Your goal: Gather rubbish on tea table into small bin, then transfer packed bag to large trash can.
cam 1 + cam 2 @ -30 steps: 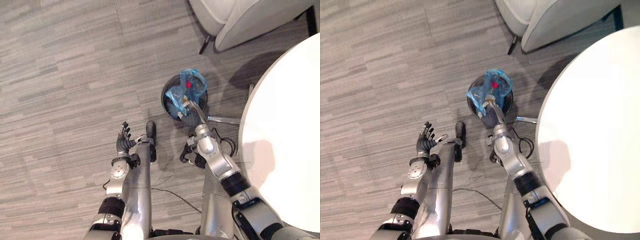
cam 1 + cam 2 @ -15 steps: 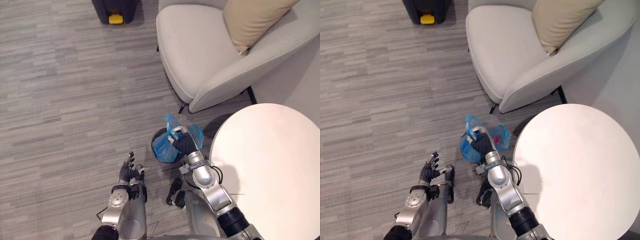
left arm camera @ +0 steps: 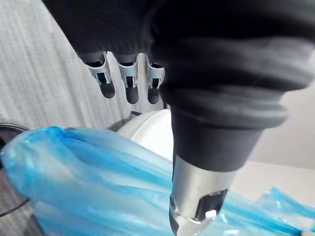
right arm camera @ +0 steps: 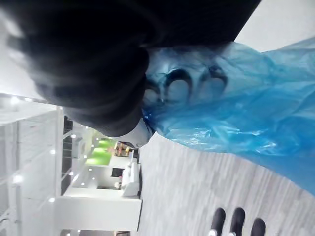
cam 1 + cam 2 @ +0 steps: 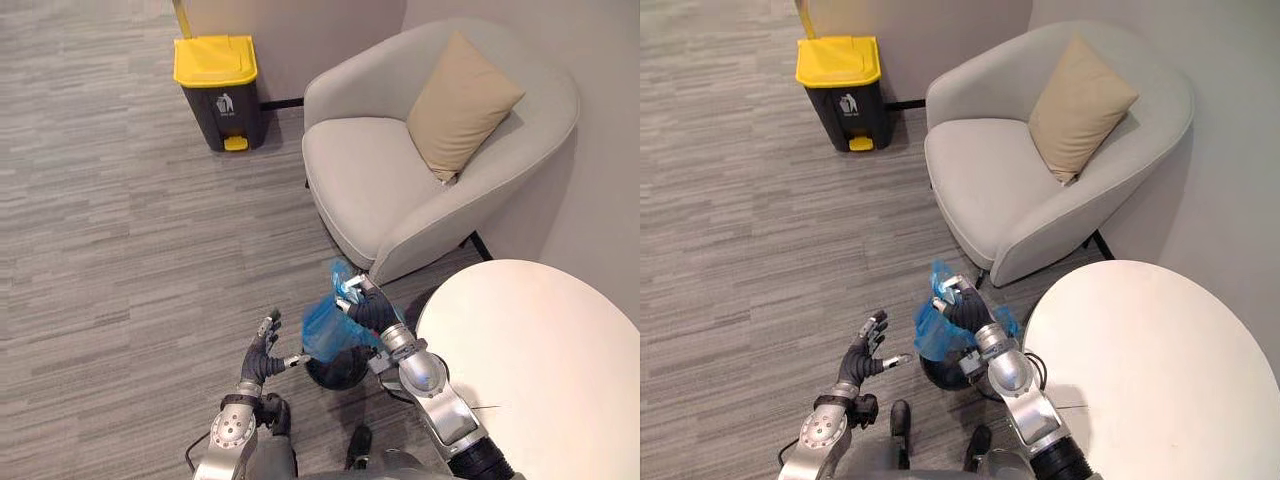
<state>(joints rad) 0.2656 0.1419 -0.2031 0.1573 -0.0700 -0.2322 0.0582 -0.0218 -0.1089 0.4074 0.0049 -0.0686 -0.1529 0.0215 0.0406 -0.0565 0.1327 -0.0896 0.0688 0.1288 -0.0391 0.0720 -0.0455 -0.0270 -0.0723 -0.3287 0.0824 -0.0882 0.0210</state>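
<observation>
Grey striped carpet (image 5: 120, 250) covers the floor of a room corner. A pale grey armchair (image 5: 370, 190) stands against the wall, with a tan cushion (image 5: 460, 105) leaning upright in its back corner. A white round table (image 5: 540, 360) sits on the robot's right, near the chair's front leg. The large trash can (image 5: 215, 95), dark grey with a yellow lid, stands by the wall to the left of the chair, well apart from the robot.

A small bin (image 5: 340, 368), dark and round, sits on the carpet between the table and the robot's arms. A blue plastic bag (image 5: 325, 335) hangs directly above it, and its lower end meets the bin's mouth. Whether the bag is fully clear of the bin cannot be told.

The right hand (image 5: 372, 308) grips the bag's gathered top, with its fingers curled tight into the blue film. The left hand (image 5: 262, 358) is just beside the bag on the robot's left, with its fingers (image 3: 129, 81) straight and spread, holding nothing. Whether its thumb tip touches the plastic cannot be told.
</observation>
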